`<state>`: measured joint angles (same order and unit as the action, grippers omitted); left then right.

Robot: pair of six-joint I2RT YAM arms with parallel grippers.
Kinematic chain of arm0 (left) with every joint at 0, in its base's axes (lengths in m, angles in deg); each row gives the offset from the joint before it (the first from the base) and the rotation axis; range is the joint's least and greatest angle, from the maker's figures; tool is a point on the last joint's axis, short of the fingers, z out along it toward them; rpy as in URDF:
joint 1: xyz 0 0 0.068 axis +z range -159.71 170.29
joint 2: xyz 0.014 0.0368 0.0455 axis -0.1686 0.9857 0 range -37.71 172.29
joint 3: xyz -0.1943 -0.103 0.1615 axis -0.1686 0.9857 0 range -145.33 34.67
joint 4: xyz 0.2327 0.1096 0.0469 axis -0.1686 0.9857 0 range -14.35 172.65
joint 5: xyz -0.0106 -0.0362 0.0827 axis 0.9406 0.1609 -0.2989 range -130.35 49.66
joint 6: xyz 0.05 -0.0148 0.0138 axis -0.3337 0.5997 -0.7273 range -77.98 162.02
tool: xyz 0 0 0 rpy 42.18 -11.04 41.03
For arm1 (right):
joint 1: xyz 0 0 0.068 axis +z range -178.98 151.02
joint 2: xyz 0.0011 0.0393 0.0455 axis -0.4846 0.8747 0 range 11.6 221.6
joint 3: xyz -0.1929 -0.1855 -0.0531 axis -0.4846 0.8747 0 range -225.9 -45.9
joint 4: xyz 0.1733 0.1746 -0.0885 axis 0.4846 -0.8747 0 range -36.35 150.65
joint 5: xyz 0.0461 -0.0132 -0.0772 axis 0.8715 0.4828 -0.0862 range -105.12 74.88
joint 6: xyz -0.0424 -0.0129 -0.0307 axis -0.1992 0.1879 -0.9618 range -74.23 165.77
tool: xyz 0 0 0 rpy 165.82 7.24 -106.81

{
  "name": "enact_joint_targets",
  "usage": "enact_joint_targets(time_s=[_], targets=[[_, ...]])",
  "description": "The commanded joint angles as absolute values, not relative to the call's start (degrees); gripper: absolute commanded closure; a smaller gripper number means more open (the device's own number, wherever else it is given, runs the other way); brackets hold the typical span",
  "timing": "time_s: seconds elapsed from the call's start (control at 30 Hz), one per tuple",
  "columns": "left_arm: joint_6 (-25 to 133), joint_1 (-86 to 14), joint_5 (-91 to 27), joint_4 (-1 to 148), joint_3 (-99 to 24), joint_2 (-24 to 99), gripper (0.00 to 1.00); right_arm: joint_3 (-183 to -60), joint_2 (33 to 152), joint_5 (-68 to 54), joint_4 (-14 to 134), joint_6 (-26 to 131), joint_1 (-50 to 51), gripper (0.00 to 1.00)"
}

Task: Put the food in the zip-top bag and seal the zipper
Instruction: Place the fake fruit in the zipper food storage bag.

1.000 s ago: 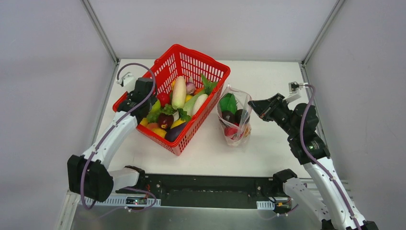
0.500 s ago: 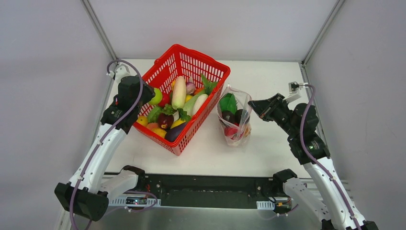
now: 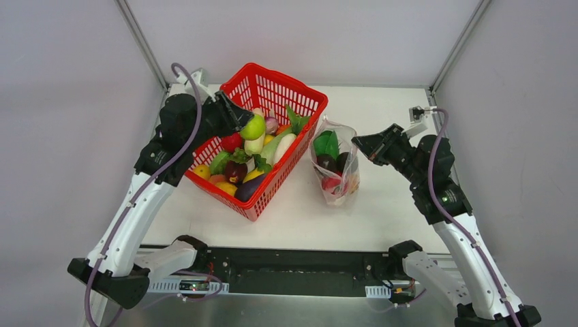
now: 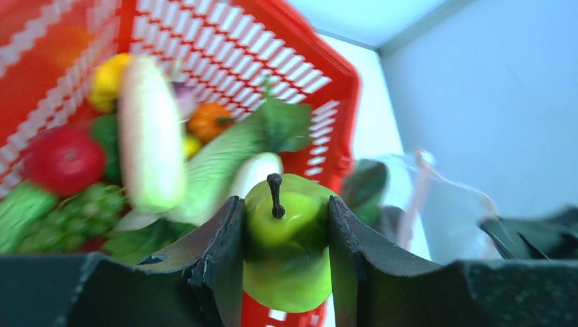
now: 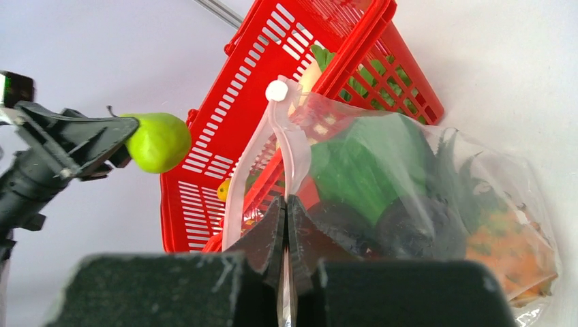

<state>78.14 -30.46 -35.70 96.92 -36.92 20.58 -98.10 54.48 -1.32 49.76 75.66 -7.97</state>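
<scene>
My left gripper (image 4: 285, 221) is shut on a green pear (image 4: 286, 252) with a dark stem, held in the air over the red basket (image 3: 269, 191); from above the pear (image 3: 255, 128) hangs over the basket's middle. The zip-top bag (image 3: 334, 170) stands right of the basket, its mouth open. Inside it I see a green leafy vegetable (image 5: 368, 163), a dark eggplant (image 5: 416, 225) and an orange pineapple (image 5: 511, 252). My right gripper (image 5: 287, 204) is shut on the bag's mouth edge, pinching the pink zipper (image 5: 238, 191).
The basket holds several more toy foods, among them a white radish (image 3: 283, 146), a red fruit (image 3: 232, 142) and a dark eggplant (image 3: 249, 187). Bare white table (image 3: 382, 204) lies in front of the bag. Grey walls close in on three sides.
The left arm has lifted the green pear from the basket's left side and swung it up and right over the basket. The right gripper has kept its hold on the bag, shifting only slightly.
</scene>
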Motion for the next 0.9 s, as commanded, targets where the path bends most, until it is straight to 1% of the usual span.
enact_joint_targets(time_s=[0.0,0.13,0.27,0.4,0.5,0.63,0.87], targets=[[72.33,-37.48,-28.69,96.84,-46.22,24.72,0.98,-104.49,56.56,-2.15,48.85,73.09,-7.27,1.00],[71.03,-44.11,-25.51,96.90,-53.34,30.82,0.98,-104.27,57.04,-3.63,49.70,73.35,-6.04,1.00],[69.34,-49.79,-24.69,98.27,-60.36,37.58,0.98,-103.79,57.48,-5.55,49.92,74.56,-4.80,1.00],[68.66,-53.43,-24.41,100.25,-65.56,44.17,0.98,-101.57,56.34,-7.14,52.79,77.11,-4.30,1.00],[68.68,-54.66,-25.66,100.81,-67.08,47.69,1.00,-99.54,55.15,-8.14,54.78,79.21,-4.13,1.00],[68.44,-56.38,-27.39,99.30,-67.34,50.36,1.00,-97.46,53.81,-9.36,56.57,81.00,-4.15,1.00],[65.90,-60.59,-37.18,96.45,-65.79,53.77,0.98,-95.20,52.24,-10.06,60.04,84.21,-4.16,1.00]])
